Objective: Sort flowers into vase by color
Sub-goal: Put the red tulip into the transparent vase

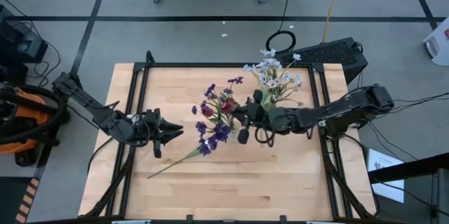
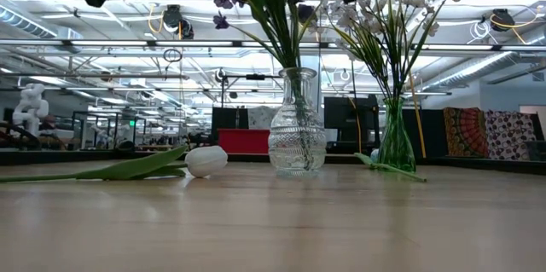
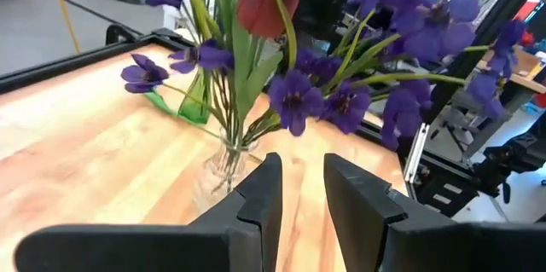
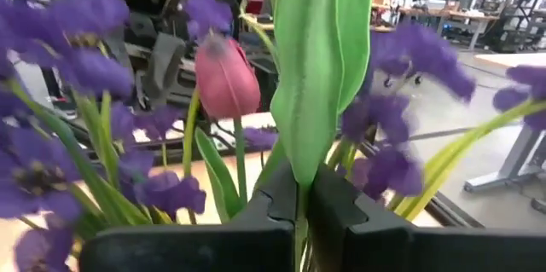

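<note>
- Nearest our right wrist camera, our right gripper is pinched tight on a green stem; its leaf rises straight up from between the fingers.
- Just past those fingers we see a red tulip and purple blooms crowding both sides of the held stem.
- From above, our right gripper sits right at the clear vase's bunch, fingertips among the purple flowers.
- Behind our right gripper, toward the table's far edge, stands the green vase with the white-blue blossoms.
- Our left gripper hangs near the table's left side, its fingers parted a little with nothing between them.
- Ahead of our left fingertips stands the clear vase, apart from them, holding the purple flowers and the red tulip.
- Just below our left fingertips in the overhead picture, a loose white tulip lies flat on the table, its stem trailing toward the near edge.
- Low across the tabletop, a white tulip lies on its side left of the clear vase, untouched by either gripper.
</note>
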Tool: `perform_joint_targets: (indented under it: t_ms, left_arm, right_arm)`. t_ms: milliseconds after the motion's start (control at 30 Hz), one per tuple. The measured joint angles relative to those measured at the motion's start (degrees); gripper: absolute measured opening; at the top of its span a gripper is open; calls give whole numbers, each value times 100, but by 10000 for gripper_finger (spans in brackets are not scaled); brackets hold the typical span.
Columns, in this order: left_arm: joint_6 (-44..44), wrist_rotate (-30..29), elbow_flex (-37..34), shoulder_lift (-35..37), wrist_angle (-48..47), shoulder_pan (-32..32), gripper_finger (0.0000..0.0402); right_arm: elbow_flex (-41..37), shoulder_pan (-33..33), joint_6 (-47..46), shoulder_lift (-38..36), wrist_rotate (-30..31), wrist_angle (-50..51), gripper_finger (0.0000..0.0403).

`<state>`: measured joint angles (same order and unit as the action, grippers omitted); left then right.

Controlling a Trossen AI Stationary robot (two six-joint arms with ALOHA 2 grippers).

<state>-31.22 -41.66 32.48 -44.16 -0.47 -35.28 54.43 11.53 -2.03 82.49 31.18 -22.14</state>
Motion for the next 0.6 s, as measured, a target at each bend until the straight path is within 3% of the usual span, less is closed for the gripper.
perform_joint_targets:
  t_ms: [300,600]
  left_arm:
    - [0,100,-4,-2,0,-1,95]
    - [2,99,-4,-9,-16,-1,95]
  right_arm:
    - [0,6,-774,424,21,294,37]
    - [0,117,-1646,138,-4,1585,97]
